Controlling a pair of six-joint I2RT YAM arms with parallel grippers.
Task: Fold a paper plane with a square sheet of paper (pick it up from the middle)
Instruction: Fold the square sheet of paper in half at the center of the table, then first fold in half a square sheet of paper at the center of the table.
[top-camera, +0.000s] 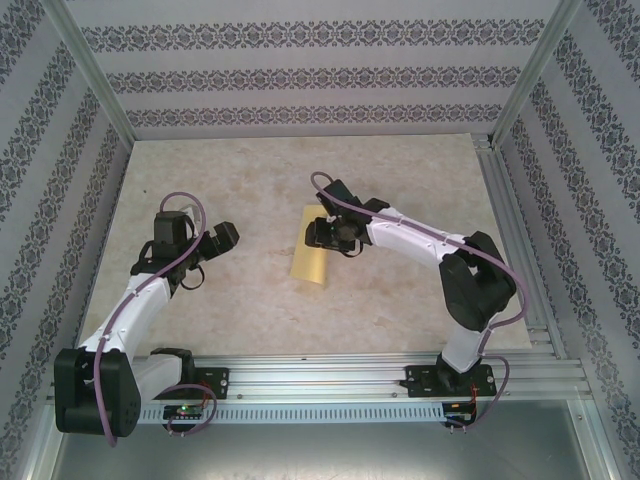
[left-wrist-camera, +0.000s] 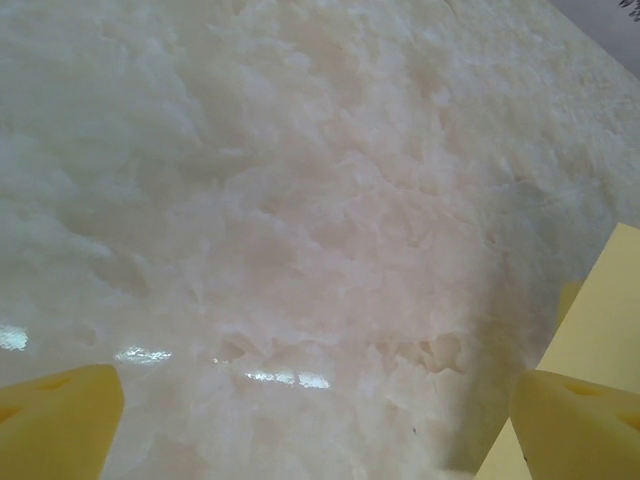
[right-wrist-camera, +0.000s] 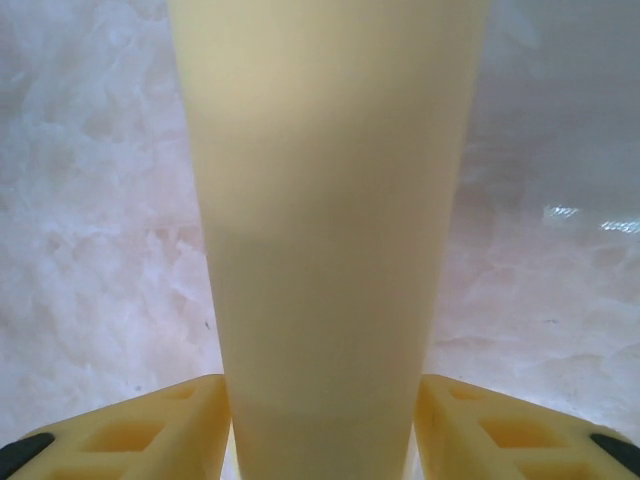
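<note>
1. The sheet of paper (top-camera: 310, 268) sits about midway across the table (top-camera: 400, 180), between the two arms. From above it looks like a narrow pale-yellow strip running from far to near, tilted a little.
2. The right claw (top-camera: 327, 235) reaches in from the right and sits over the far part of the strip.
3. In the right wrist view the sheet of paper (right-wrist-camera: 325, 200) fills the whole gap in the right claw (right-wrist-camera: 320, 432). One yellow finger (right-wrist-camera: 150, 430) is against each side of it, so this claw is closed on the paper.
4. Seen that close, the paper has soft shading down its length and looks bowed rather than flat. I cannot tell if its near end rests on the table (right-wrist-camera: 90, 200).
5. The left claw (top-camera: 212, 255) is well to the left of the paper and points right, toward it.
6. In the left wrist view the left claw (left-wrist-camera: 320, 430) is wide open. Its fingertips (left-wrist-camera: 55, 420) sit at the two lower corners, with only bare marbled table (left-wrist-camera: 300, 200) between them.
7. The sheet of paper (left-wrist-camera: 610, 310) shows at the right edge of that view, beyond the right-hand fingertip and apart from the claw.
8. A metal rail (top-camera: 380, 370) along the near edge of the table carries both arm bases.
</note>
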